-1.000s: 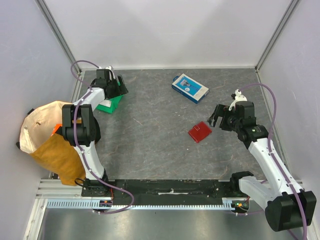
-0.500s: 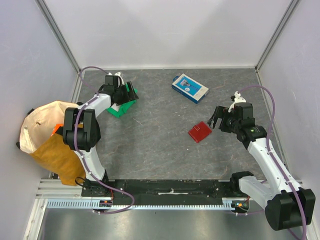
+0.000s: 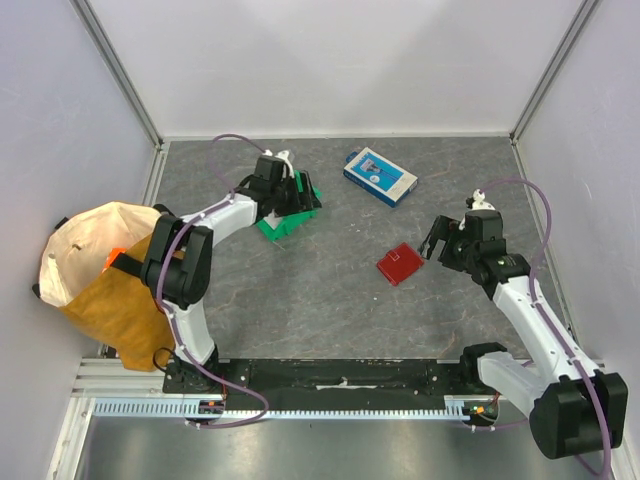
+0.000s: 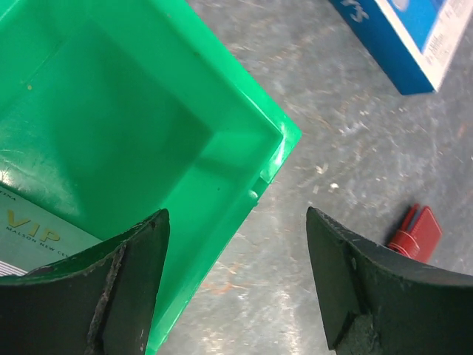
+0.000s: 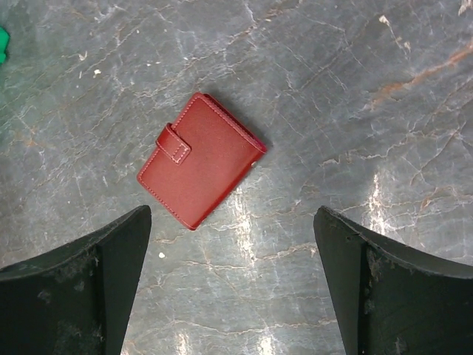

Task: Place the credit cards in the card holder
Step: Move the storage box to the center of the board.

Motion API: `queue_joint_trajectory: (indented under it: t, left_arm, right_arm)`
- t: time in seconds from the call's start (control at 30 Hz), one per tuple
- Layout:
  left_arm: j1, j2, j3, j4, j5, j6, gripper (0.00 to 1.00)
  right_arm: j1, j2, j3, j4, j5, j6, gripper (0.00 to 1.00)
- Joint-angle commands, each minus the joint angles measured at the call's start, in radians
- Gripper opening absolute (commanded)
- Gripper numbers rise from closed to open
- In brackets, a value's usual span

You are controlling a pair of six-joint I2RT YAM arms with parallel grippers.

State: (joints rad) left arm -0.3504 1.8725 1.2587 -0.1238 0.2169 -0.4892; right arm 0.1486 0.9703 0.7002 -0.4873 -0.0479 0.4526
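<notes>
The red card holder (image 3: 400, 264) lies closed on the table; in the right wrist view (image 5: 201, 168) its snap tab is shut. My right gripper (image 3: 437, 243) is open and empty, just right of it and above the table (image 5: 233, 285). The green bin (image 3: 288, 215) sits at the left gripper (image 3: 300, 202). In the left wrist view that gripper (image 4: 236, 285) is open, its left finger (image 4: 126, 296) over the bin's inside (image 4: 133, 126), its right finger outside above bare table. A pale credit card (image 4: 37, 231) marked VIP lies in the bin; other cards are hidden.
A blue-and-white box (image 3: 380, 176) lies at the back middle, also in the left wrist view (image 4: 403, 37). A tan cloth bag (image 3: 100, 270) with something orange in it sits off the table's left edge. Metal frame posts and white walls surround the table.
My left gripper has swept right from the back left corner toward the middle, and the green bin has come along with it. My right gripper has barely moved.
</notes>
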Motion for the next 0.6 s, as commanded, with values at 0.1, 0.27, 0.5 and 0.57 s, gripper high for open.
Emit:
queue_joint_trajectory:
  t: [0.1, 0.27, 0.5, 0.57]
  left_arm:
    - [-0.104, -0.038, -0.038, 0.098, -0.01, -0.133, 0.79]
    - [-0.144, -0.05, -0.077, 0.121, -0.042, -0.193, 0.79]
    - [-0.19, -0.062, -0.093, 0.161, -0.08, -0.267, 0.79]
    - [-0.208, -0.067, -0.094, 0.162, -0.099, -0.287, 0.79]
  right_arm:
    - [0.0, 0.088, -0.03, 0.024, 0.026, 0.1, 0.98]
    - [0.0, 0.154, -0.082, 0.122, -0.027, 0.185, 0.98]
    - [0.0, 0.2, -0.202, 0.326, -0.055, 0.326, 0.93]
    - [-0.001, 0.211, -0.223, 0.372, -0.063, 0.362, 0.91]
